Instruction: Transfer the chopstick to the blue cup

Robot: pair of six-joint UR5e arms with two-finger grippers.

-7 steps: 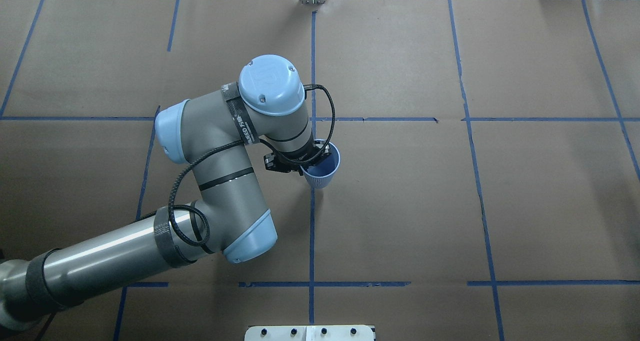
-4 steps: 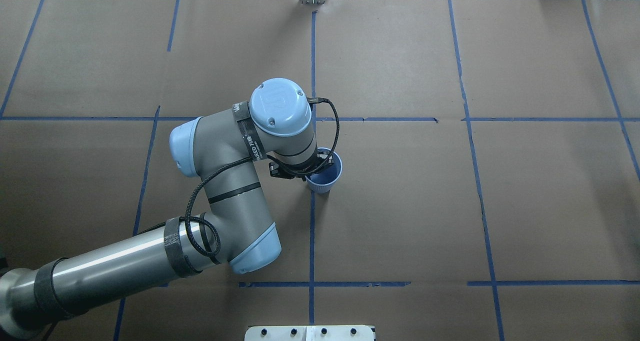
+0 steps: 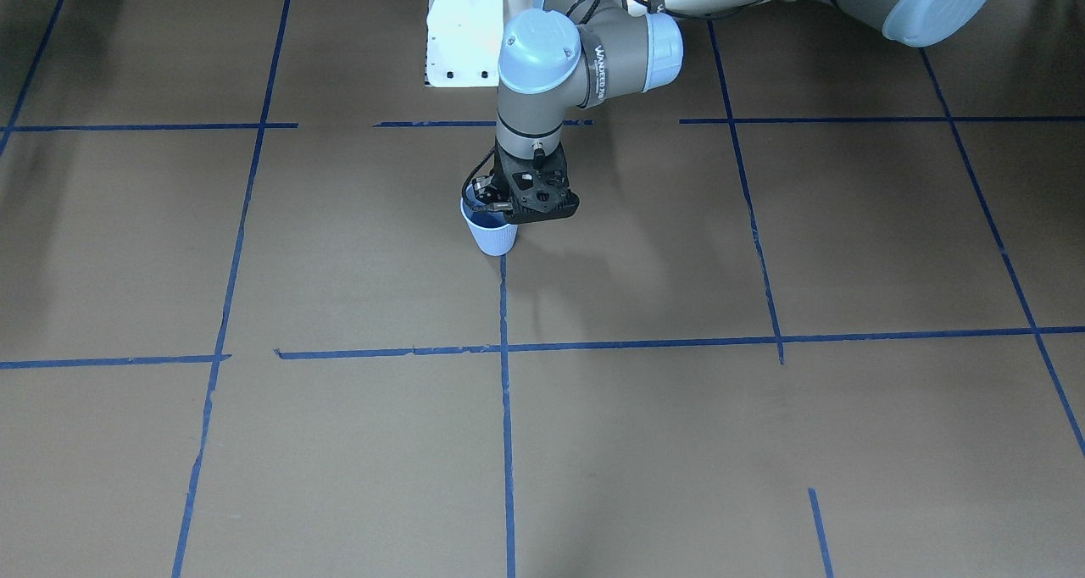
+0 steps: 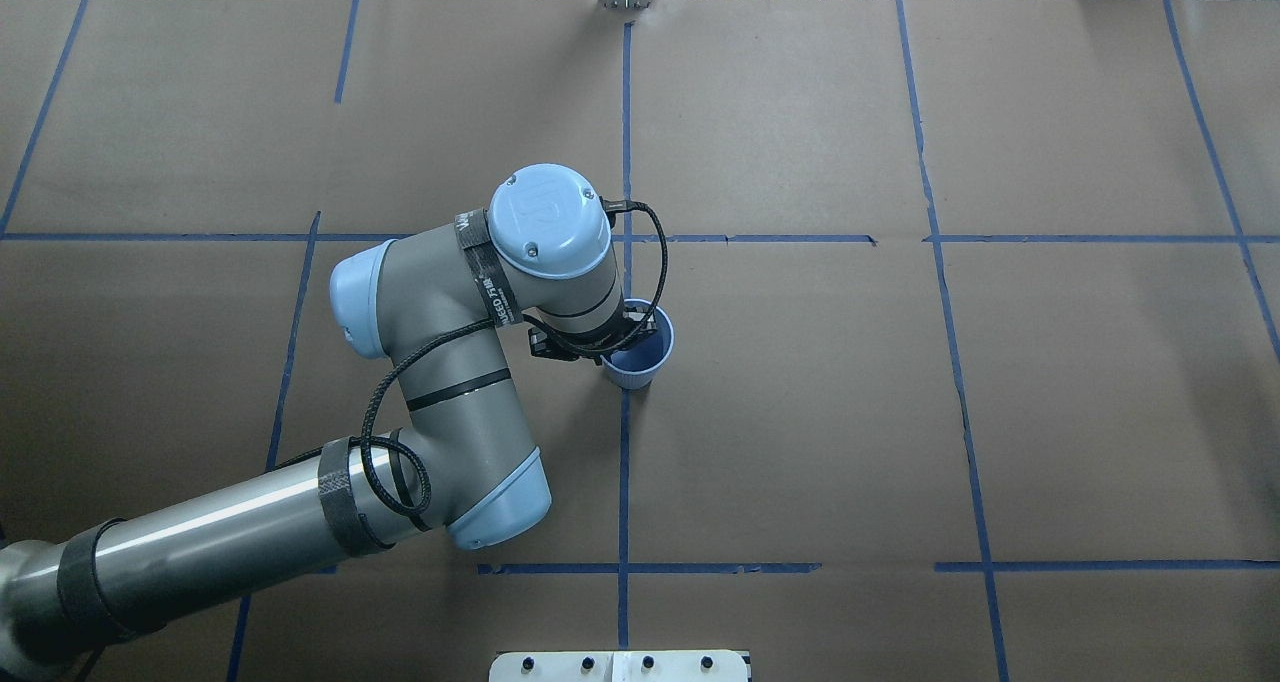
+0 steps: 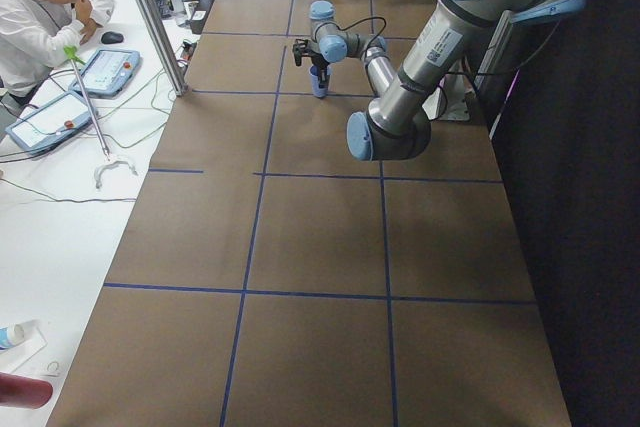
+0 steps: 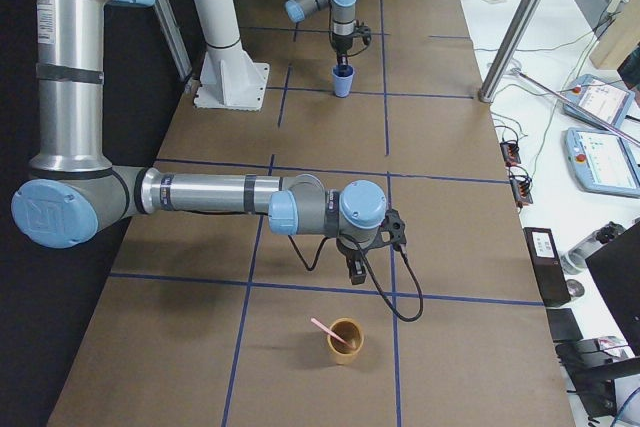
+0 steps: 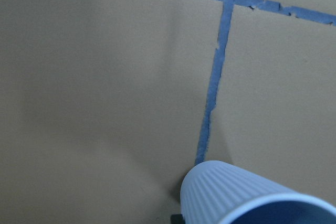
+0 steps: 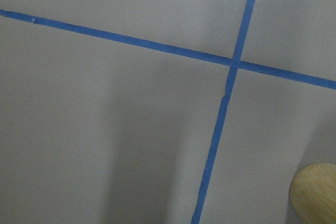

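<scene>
The blue cup [image 4: 640,364] is a pale blue ribbed cup near the table's middle, on a blue tape line. It also shows in the front view [image 3: 492,237] and fills the bottom of the left wrist view [image 7: 231,192]. My left gripper [image 4: 630,324] points down, shut on the cup's rim on the robot's left side. The pink chopstick [image 6: 322,328] leans in a tan wooden cup [image 6: 347,342] at the table's right end. My right gripper [image 6: 355,269] hangs just beside that cup; I cannot tell whether it is open or shut.
The tan cup's edge shows in the right wrist view [image 8: 315,195]. A white mounting base [image 3: 458,36] stands at the robot's side of the table. A metal post [image 5: 150,17] and an operator with tablets [image 5: 40,17] are past the far edge.
My left arm has moved down with the blue cup. The cup is lower now than 0.6 s ago.
</scene>
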